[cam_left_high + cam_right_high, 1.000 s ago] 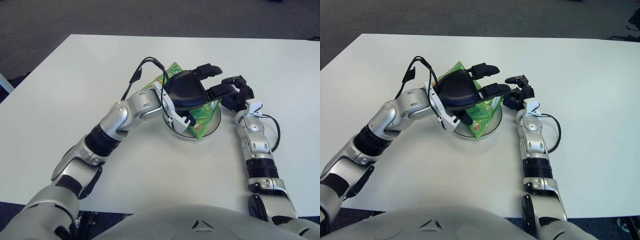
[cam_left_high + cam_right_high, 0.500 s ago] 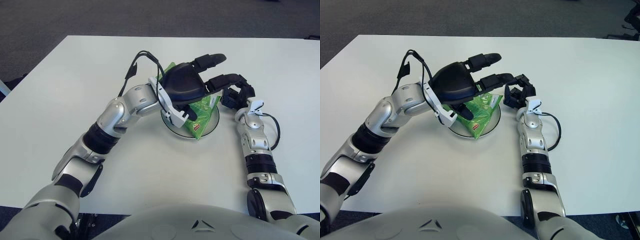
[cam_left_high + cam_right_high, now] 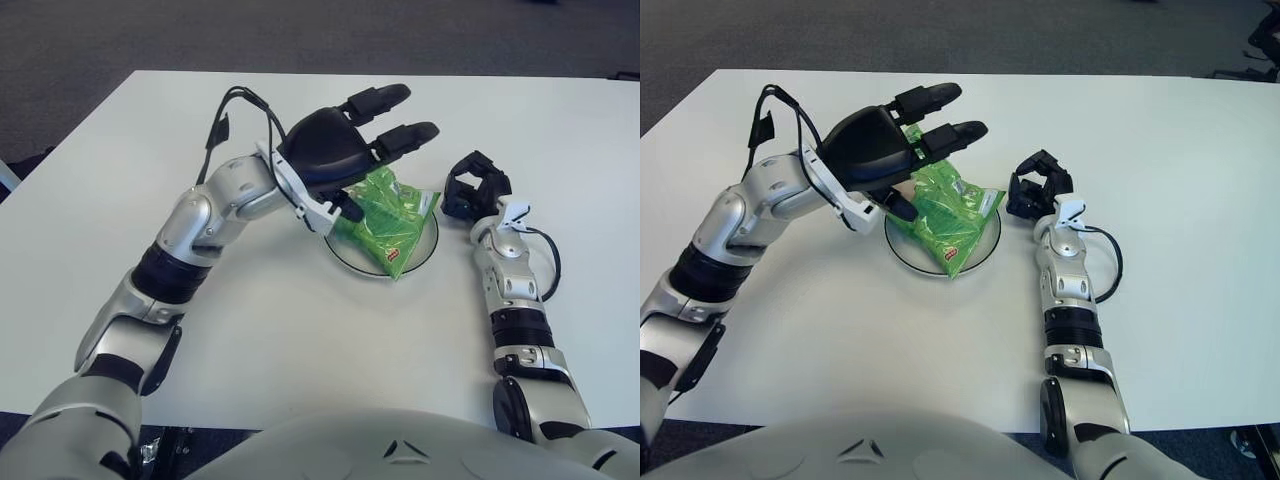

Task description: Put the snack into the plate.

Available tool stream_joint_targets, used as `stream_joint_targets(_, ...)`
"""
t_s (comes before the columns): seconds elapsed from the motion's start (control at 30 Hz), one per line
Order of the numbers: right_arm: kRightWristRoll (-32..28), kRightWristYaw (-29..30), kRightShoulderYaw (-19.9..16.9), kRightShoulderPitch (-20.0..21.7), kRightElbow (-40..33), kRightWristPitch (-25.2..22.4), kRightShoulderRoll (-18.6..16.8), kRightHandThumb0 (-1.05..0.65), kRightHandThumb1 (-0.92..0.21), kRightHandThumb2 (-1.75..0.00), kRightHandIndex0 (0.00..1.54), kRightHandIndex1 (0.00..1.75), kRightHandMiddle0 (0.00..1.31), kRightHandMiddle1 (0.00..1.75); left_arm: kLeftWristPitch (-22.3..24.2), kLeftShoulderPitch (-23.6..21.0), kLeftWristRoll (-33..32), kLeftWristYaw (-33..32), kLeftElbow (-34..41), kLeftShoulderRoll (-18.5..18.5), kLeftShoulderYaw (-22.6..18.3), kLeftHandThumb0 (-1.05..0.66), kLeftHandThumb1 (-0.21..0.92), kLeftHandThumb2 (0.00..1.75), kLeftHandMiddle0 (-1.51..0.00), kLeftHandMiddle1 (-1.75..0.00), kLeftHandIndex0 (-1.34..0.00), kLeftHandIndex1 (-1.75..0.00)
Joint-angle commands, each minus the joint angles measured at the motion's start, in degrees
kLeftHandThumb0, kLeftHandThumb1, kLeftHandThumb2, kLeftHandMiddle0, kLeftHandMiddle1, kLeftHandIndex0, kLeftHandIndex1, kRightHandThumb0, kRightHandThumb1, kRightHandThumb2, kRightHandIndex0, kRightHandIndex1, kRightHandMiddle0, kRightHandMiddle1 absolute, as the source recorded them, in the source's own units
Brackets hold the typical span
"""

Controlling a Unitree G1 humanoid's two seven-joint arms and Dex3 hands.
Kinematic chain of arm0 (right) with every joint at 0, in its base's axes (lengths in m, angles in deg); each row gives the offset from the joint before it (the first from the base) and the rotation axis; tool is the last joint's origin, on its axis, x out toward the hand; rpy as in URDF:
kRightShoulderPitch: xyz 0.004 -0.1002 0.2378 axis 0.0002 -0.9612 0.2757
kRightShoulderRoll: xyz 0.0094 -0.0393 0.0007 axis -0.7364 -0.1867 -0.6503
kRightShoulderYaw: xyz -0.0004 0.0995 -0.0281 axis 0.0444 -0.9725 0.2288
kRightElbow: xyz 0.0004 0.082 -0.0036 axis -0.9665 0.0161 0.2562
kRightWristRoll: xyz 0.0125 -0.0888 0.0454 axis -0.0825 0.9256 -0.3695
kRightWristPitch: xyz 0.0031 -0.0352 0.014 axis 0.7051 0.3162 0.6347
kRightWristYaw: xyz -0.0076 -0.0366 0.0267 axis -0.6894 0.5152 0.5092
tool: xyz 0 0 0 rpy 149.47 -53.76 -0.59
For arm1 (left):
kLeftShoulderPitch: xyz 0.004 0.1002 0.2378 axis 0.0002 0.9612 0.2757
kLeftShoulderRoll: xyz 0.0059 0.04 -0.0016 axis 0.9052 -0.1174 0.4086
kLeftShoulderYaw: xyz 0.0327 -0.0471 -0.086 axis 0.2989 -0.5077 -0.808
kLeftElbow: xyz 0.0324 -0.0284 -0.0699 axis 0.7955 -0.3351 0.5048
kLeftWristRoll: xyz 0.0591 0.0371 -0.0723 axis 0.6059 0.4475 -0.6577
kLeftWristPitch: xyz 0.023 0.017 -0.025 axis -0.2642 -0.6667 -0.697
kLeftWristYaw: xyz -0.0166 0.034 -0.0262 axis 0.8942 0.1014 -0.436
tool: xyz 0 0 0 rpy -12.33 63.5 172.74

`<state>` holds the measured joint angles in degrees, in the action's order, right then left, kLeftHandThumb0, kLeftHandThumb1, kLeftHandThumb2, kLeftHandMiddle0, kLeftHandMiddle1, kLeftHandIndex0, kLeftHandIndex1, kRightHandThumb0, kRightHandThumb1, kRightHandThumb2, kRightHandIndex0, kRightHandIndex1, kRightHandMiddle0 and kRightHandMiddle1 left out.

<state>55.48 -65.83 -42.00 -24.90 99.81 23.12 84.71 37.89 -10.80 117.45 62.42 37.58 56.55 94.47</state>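
My left hand [image 3: 335, 160] hung over the left rim of the plate [image 3: 425, 250], fingers stretched out and spread, holding nothing. Its palm faced down and its two long fingers reached toward the far side of the table [image 3: 300, 330], above the upper corner of the snack [image 3: 385, 218]. The snack, a crinkled green bag with a small red mark at its near end, lay in the plate, slanting from the far left toward the near right, its near corner poking just over the rim. My right hand [image 3: 472, 188] sat just beside the plate on its right, apart from it, with the fingers curled in and gripping nothing. A black cable [image 3: 235, 110] looped up from my left wrist.
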Motion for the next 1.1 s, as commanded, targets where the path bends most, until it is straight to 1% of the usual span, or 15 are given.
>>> stream_joint_targets(0.0,-0.8,-1.1,0.1,-4.7,1.8,-2.0,-0.8,-0.51,-0.24,-1.41,1.28,1.75,0.68,1.75,-0.5,0.4,-1.2,-0.6,-2.5,2.4,-1.9,-0.78,0.7,0.59,0.0,-0.09,0.0,-0.34)
stream_joint_targets(0.1,-0.7,-1.3,0.1,-4.8,1.4,-2.4,-0.8,-0.51,-0.25,-1.4,1.28,1.75,0.67,1.75,-1.3,0.7,-2.0,-1.1,-3.8,4.1,-3.2,-0.79,0.7,0.6,0.0,-0.09,0.0,-0.32)
stream_joint_targets(0.2,-0.5,-1.3,0.1,-4.8,1.1,-2.9,-0.7,-0.51,-0.25,-1.4,1.29,1.75,0.67,1.75,-2.5,1.6,-3.0,-2.2,-5.2,6.1,-4.8,-0.82,0.78,0.56,-0.02,-0.09,0.0,-0.3)
stream_joint_targets(0.27,-0.4,-1.3,0.1,-4.9,0.8,-3.1,-0.6,-0.51,-0.25,-1.4,1.29,1.75,0.67,1.75,-3.1,3.2,-3.7,-4.2,-6.2,6.7,-6.1,-0.83,0.8,0.54,-0.03,-0.09,0.0,-0.28)
stream_joint_targets(0.37,-0.5,-1.5,0.2,-5.0,0.8,-2.9,-0.6,-0.51,-0.25,-1.4,1.29,1.75,0.67,1.75,-5.9,6.4,-5.5,-10.5,-11.7,7.5,-8.8,-0.83,0.81,0.51,-0.06,-0.11,0.0,-0.26)
stream_joint_targets(0.5,-0.5,-1.7,0.1,-5.1,1.0,-2.2,-0.6,-0.51,-0.25,-1.39,1.3,1.75,0.67,1.75,-10.5,7.4,-8.5,-16.3,-20.5,8.3,-10.7,-0.81,0.78,0.5,-0.11,-0.13,0.0,-0.29)
stream_joint_targets(0.63,-0.9,-2.2,-0.2,-5.0,1.6,-1.5,-0.7,-0.51,-0.25,-1.4,1.3,1.75,0.67,1.75,-14.4,7.9,-12.4,-20.1,-27.6,8.1,-12.3,-0.78,0.71,0.56,-0.16,-0.17,0.0,-0.36)
stream_joint_targets(0.73,-1.3,-2.6,-0.5,-5.0,1.8,-1.0,-0.8,-0.51,-0.25,-1.4,1.3,1.75,0.67,1.75,-16.3,8.2,-14.9,-22.4,-31.6,7.3,-13.4,-0.77,0.65,0.61,-0.19,-0.22,0.0,-0.45)
stream_joint_targets(0.8,-1.4,-2.9,-0.6,-5.0,2.0,-0.7,-0.8,-0.51,-0.25,-1.4,1.3,1.75,0.67,1.75,-16.3,8.6,-15.7,-23.5,-32.6,6.7,-13.9,-0.77,0.64,0.64,-0.2,-0.31,0.0,-0.54)
stream_joint_targets(0.83,-1.4,-2.9,-0.7,-4.9,2.0,-0.7,-0.8,-0.51,-0.25,-1.4,1.31,1.75,0.67,1.75,-15.3,9.3,-16.6,-23.6,-32.1,5.9,-14.4,-0.77,0.64,0.64,-0.2,-0.32,0.0,-0.56)
stream_joint_targets(0.9,-1.6,-3.0,-0.9,-4.9,2.1,-0.6,-0.9,-0.51,-0.25,-1.4,1.31,1.75,0.67,1.75,-13.8,11.6,-18.7,-24.3,-31.7,4.1,-15.4,-0.78,0.65,0.64,-0.22,-0.49,0.0,-0.71)
stream_joint_targets(0.93,-1.6,-3.1,-1.0,-4.9,2.2,-0.6,-1.0,-0.51,-0.25,-1.4,1.31,1.75,0.67,1.75,-13.4,12.2,-19.3,-24.5,-31.5,3.7,-15.7,-0.78,0.66,0.64,-0.23,-0.56,0.0,-0.77)
stream_joint_targets(0.97,-1.6,-3.1,-1.0,-4.9,2.1,-0.6,-1.0,-0.51,-0.25,-1.4,1.31,1.75,0.67,1.75,-13.0,12.9,-20.1,-24.6,-31.5,3.1,-16.0,-0.78,0.66,0.64,-0.23,-0.58,0.0,-0.79)
stream_joint_targets(1.0,-1.6,-3.1,-1.1,-4.9,2.1,-0.6,-0.9,-0.51,-0.26,-1.39,1.31,1.75,0.67,1.75,-12.5,14.0,-22.8,-24.4,-32.8,1.5,-16.8,-0.77,0.67,0.65,-0.25,-0.75,0.0,-0.92)
stream_joint_targets(1.07,-1.7,-3.1,-1.1,-4.8,2.2,-0.6,-0.9,-0.51,-0.26,-1.39,1.31,1.75,0.67,1.75,-11.2,15.1,-28.6,-23.5,-34.9,-1.8,-18.4,-0.7,0.63,0.73,-0.3,-0.9,0.0,-1.05)
